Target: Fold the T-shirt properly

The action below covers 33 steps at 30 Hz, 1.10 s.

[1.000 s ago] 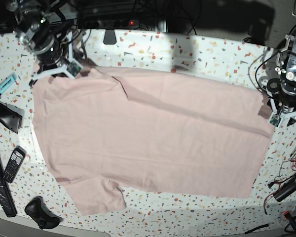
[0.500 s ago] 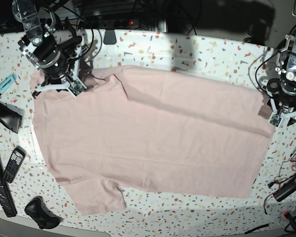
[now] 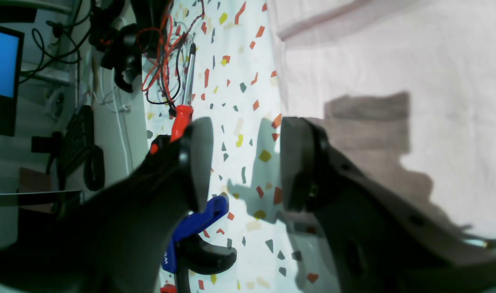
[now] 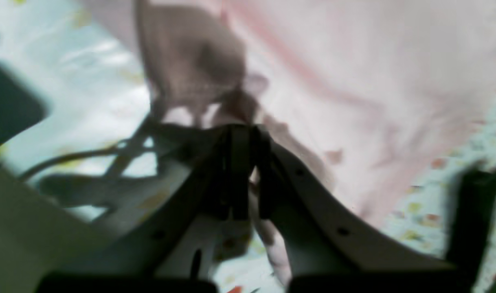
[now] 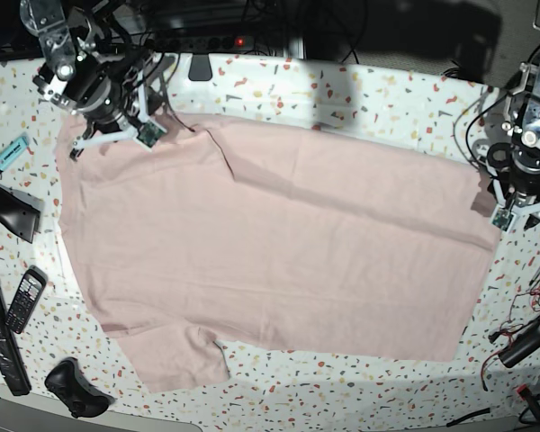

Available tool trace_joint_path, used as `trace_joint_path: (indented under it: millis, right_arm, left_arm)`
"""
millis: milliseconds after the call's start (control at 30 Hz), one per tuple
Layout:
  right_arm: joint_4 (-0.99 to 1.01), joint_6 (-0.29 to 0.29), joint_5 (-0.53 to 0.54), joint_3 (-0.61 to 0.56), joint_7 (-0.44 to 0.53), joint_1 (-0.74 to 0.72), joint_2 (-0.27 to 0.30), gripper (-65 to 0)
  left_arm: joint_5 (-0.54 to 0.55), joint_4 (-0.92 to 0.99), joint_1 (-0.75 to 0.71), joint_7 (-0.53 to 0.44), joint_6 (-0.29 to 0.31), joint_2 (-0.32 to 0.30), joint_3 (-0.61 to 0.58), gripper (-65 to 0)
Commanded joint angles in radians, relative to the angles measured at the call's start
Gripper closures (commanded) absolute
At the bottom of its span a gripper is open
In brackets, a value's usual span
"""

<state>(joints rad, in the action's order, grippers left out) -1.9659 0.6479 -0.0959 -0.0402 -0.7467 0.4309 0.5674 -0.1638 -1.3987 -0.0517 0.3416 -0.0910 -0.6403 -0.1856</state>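
The right gripper is closed, its jaws pinching a fold of the T-shirt at the shirt's far left corner in the base view. The left gripper hangs spread apart just off the shirt's right edge, gripping nothing.

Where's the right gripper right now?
In the base view, the right gripper is at upper left, shut on the T-shirt at its top-left corner.

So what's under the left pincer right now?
Below the open left pincer lies bare speckled table beside the T-shirt hem; nothing sits between its fingers.
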Motion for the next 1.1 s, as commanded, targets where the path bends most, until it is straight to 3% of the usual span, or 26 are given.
trace_joint_path:
  millis: [0,167,467,600,867,1067]
  right_arm:
    - [-0.015,0.009,0.003,0.006,-0.003,0.003,0.021,0.0]
    - [-0.016,0.018,0.003,0.007,-0.029,0.010,0.048,0.0]
    - [-0.043,0.016,0.003,0.010,-0.006,0.006,0.047,0.0]
    - [-0.043,-0.009,0.009,0.013,-0.005,-0.011,0.047,0.0]
    - [-0.043,0.013,0.199,0.080,-0.007,-0.012,0.047,-0.4]
    - [-0.043,0.031,0.209,0.094,-0.014,-0.012,0.047,-1.3]
  left_arm:
    - [-0.010,-0.017,0.013,-0.012,-0.014,-0.019,0.008,-25.8]
    - [-0.010,-0.017,0.013,-0.012,-0.014,-0.019,0.008,-25.8]
    - [-0.009,-0.017,0.013,-0.012,-0.014,-0.019,0.008,-25.8]
    - [0.016,-0.017,0.013,-0.012,-0.014,-0.019,0.008,-25.8]
    - [0.016,-0.017,0.013,-0.012,-0.014,-0.019,0.008,-25.8]
    - [0.016,-0.017,0.013,-0.011,-0.014,-0.019,0.008,-25.8]
